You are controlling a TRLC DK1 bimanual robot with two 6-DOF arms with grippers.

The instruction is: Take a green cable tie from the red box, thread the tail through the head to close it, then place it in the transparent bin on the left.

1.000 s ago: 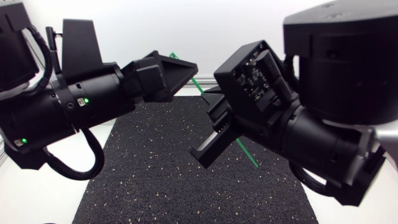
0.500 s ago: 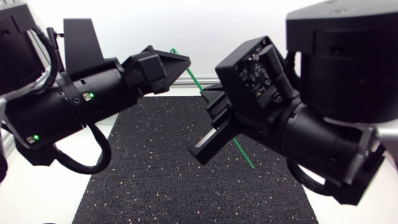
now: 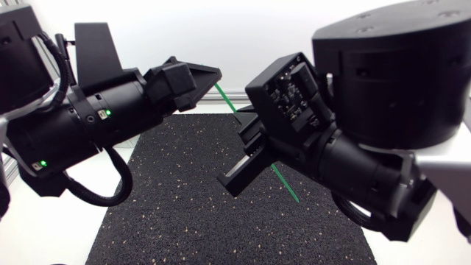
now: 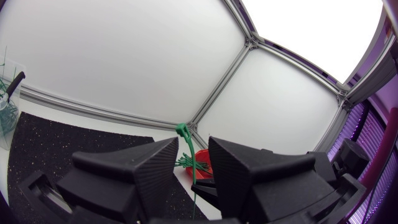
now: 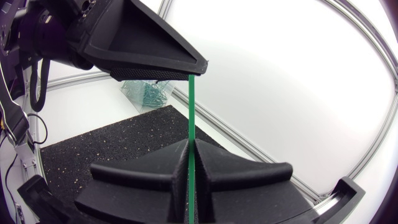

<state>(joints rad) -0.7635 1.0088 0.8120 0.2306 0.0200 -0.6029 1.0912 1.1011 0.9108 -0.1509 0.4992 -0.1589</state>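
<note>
A straight green cable tie [image 3: 284, 181] slants across the head view above the black mat. My right gripper [image 3: 235, 175] is shut on it near its middle; in the right wrist view the strip [image 5: 191, 106] rises from between the pressed fingers [image 5: 155, 171]. Its upper end passes between the fingers of my left gripper [image 3: 209, 76]. In the left wrist view the tie's head [image 4: 181, 129] pokes out just past the left gripper [image 4: 193, 149], whose fingers [image 4: 155, 165] stand a little apart on either side of the strip.
The red box [image 4: 204, 163] with several green ties lies ahead of the left gripper. The transparent bin [image 5: 147, 93] holding closed ties stands at the mat's far left corner. The black speckled mat [image 3: 221, 221] covers the table below both arms.
The left gripper's fingers have drawn closer together around the tie's upper end, which is now hidden behind them in the head view. The right arm has shifted slightly left with the tie.
</note>
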